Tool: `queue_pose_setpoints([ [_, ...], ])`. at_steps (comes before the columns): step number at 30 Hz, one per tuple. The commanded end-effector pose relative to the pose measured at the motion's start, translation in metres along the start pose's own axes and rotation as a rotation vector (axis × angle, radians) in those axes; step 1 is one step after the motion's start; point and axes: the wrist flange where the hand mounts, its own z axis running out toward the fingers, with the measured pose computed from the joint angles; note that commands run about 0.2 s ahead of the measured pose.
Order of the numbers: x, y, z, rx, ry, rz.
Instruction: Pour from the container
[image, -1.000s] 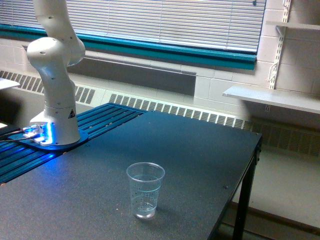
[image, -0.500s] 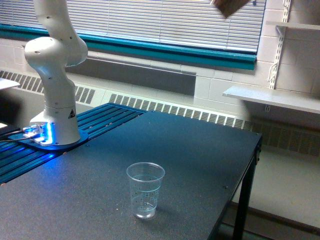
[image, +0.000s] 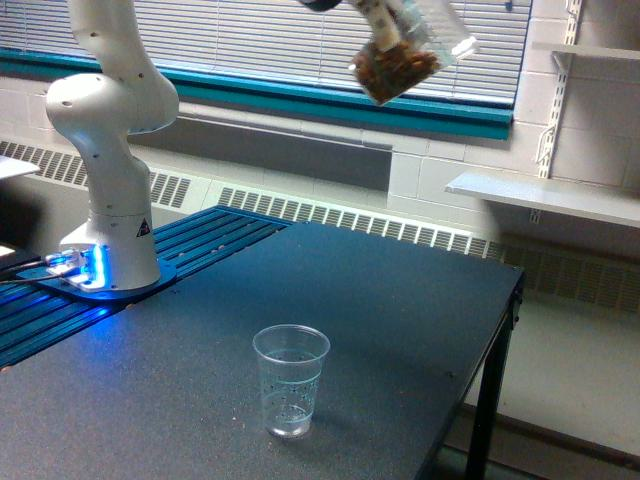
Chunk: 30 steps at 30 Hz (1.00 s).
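Since half a second ago, when only a brown corner showed at the top edge, the container (image: 408, 58) has come down and toward the exterior view's left, so that most of it now shows in front of the window blinds (image: 260, 40). A second ago it was not in the picture at all.

In the exterior view, the container hangs high above the table (image: 400, 320), tilted, its closed end with the brown nut-like pieces lower and to the left, its clear mouth end up toward the right. The gripper (image: 385, 15) holds it from the top edge of the picture; pale fingers lie against its wall, clamped on it, though most of the gripper is cut off by the frame. The plastic cup (image: 291, 379) stands upright near the front of the dark table, well below the container and to its left. It looks empty. The arm's white base (image: 110, 200) stands at the left on a blue-lit mount. A white shelf (image: 545, 195) juts from the wall at the right.
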Motion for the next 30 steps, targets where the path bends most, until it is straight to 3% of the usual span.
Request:
queue_pose_setpoints([
  [1, -0.003, 0.017, -0.004, -0.001, 0.031, 0.021],
  [13, -0.031, 0.056, 0.019, -0.048, 0.022, 0.021],
  [20, -0.054, 0.077, 0.035, -0.069, -0.013, 0.012],
  [30, -0.089, 0.105, 0.062, -0.102, -0.097, -0.013],
])
